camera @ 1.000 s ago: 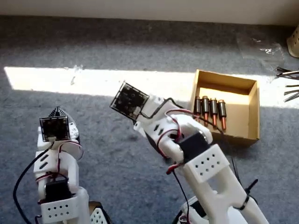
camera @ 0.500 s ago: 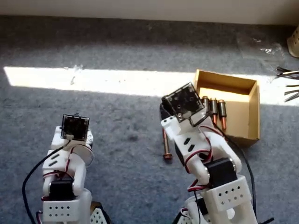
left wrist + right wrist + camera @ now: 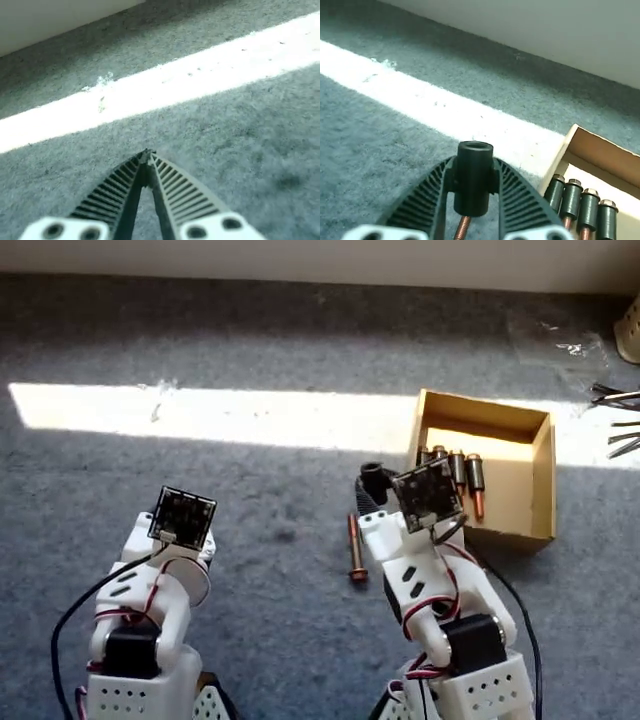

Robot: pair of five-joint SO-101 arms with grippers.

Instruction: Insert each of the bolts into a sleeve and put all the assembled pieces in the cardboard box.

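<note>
The black cylindrical sleeve (image 3: 474, 187) is pinched in the right gripper's (image 3: 473, 167) jaws, now moved toward 3 o'clock, close to the open cardboard box (image 3: 545, 480). The copper bolt (image 3: 354, 540) is left unmoved on the grey carpet (image 3: 250, 330), at the sleeve's 7 o'clock. The left gripper (image 3: 147, 156), jaws pressed together, has been shifted toward 3 o'clock.

Rough, fuzzy grey cloth covers the tabletop (image 3: 250, 330). The brown cardboard box (image 3: 543, 480) is matt paperboard. The copper-coloured threaded metal bolt (image 3: 355, 545) has a dull sheen. The black cylindrical sleeve (image 3: 472, 180) looks smooth and matt, between ribbed black plastic fingers (image 3: 427, 197). The white arm shells (image 3: 385, 530) are matt plastic.
</note>
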